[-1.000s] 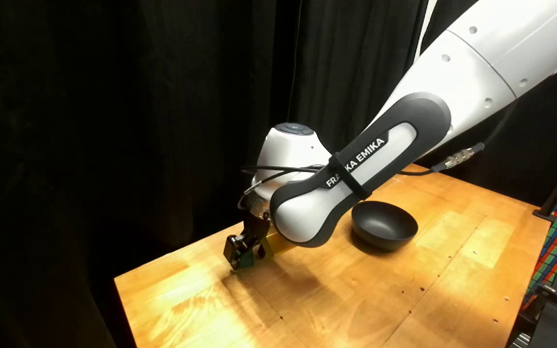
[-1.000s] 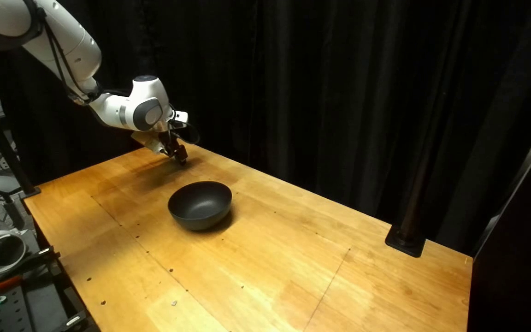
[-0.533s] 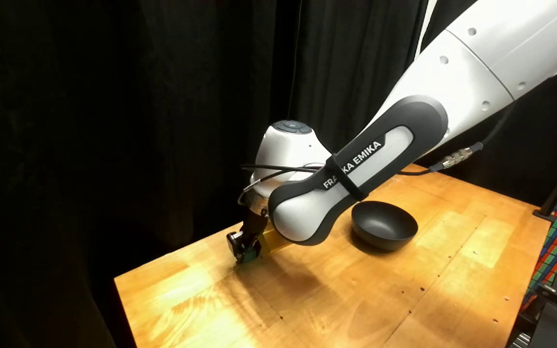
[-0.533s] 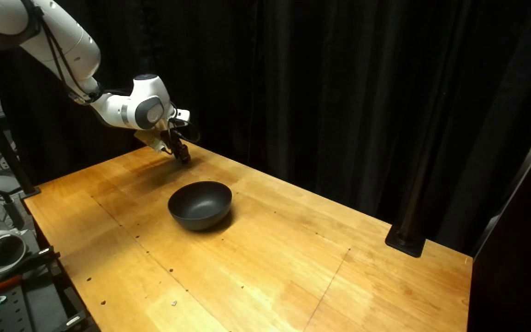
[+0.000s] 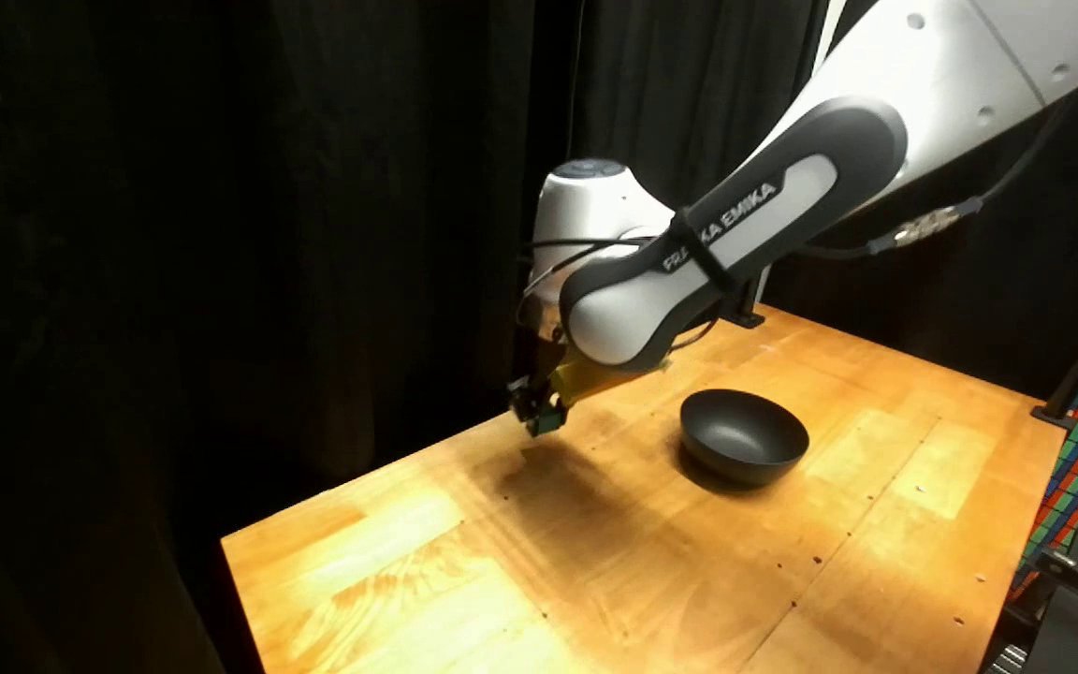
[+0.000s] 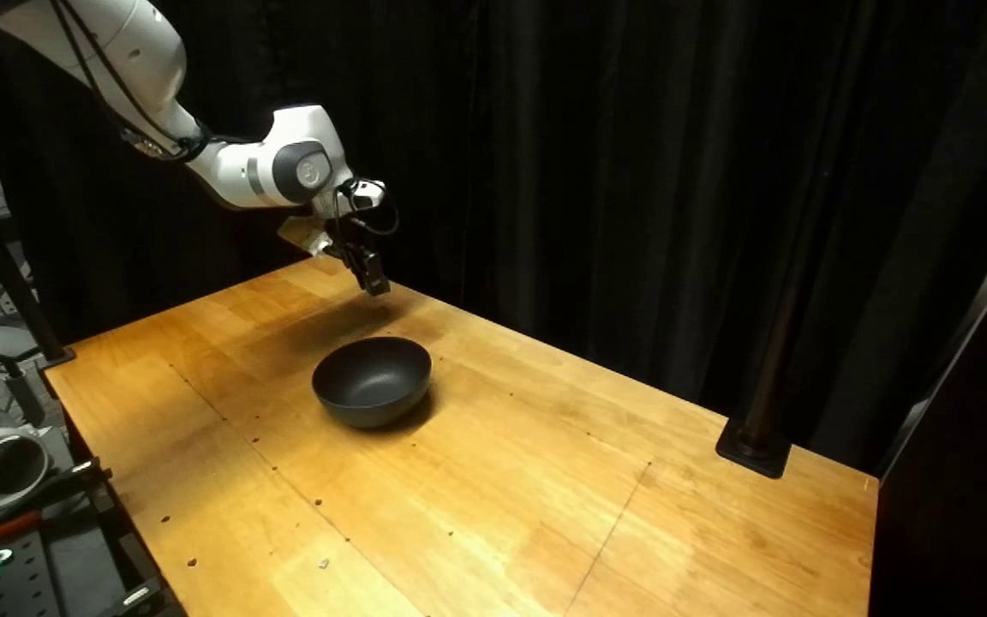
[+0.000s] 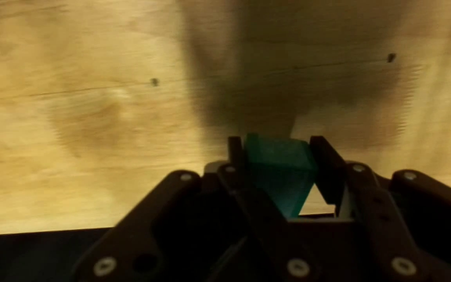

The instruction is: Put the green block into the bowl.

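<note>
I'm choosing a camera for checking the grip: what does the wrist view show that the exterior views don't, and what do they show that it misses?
Only the wrist view gives the grip up close: the green block spans the gap between the fingers of the gripper, whose screw heads show.

Only the exterior views take in the black bowl and the white arm.

Shared by all: the wooden table and the gripper; the green block shows too, small, in an exterior view.

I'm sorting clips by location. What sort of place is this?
Probably a robotics lab or workshop, not a home: a robot arm hangs over a plain wooden table dotted with small dark holes, and black curtains form the backdrop.
</note>
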Robot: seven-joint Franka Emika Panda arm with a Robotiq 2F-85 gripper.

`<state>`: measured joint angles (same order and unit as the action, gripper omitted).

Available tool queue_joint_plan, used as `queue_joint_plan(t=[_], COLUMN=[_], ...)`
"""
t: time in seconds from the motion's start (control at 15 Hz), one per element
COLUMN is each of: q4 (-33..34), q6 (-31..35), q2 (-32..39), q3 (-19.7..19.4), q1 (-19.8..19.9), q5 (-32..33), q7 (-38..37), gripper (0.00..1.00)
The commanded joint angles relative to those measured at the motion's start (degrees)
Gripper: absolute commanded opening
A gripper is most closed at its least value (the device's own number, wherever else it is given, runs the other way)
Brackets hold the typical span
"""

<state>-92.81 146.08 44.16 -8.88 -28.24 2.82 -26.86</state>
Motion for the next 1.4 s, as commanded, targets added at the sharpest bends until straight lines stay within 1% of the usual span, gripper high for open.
queue_joint_plan(t=[0.0,0.2,0.33,0.47,0.6,0.67,0.73,0.8,0.93,1.07,1.33], q4=[-6.5,-9.6,-12.1,-14.3,-16.3,-17.0,-18.0,-19.1,-21.4,-24.3,-29.5], q6=[-10.9,-19.1,-22.8,-24.8,-25.1,-25.4,-25.5,-25.6,-26.5,-27.7,-32.9], q2=[-9.9,-14.4,-16.5,-17.5,-17.9,-18.0,-18.4,-18.9,-21.1,-25.4,-36.0], q3=[-0.1,1.4,3.3,4.7,5.5,5.8,6.1,6.1,6.1,6.0,6.3], q1=[3.4,8.6,13.0,16.7,19.3,20.4,21.5,22.4,24.0,25.7,29.7], q5=[2.7,2.2,0.1,-1.7,-2.6,-3.2,-3.7,-4.0,-4.5,-5.1,-9.5], q7=[-0.2,1.1,4.2,6.6,7.8,8.5,9.7,10.1,11.6,14.4,23.3], gripper=[0.2,0.2,0.2,0.2,0.2,0.31,0.7,0.71,0.84,0.99,1.0])
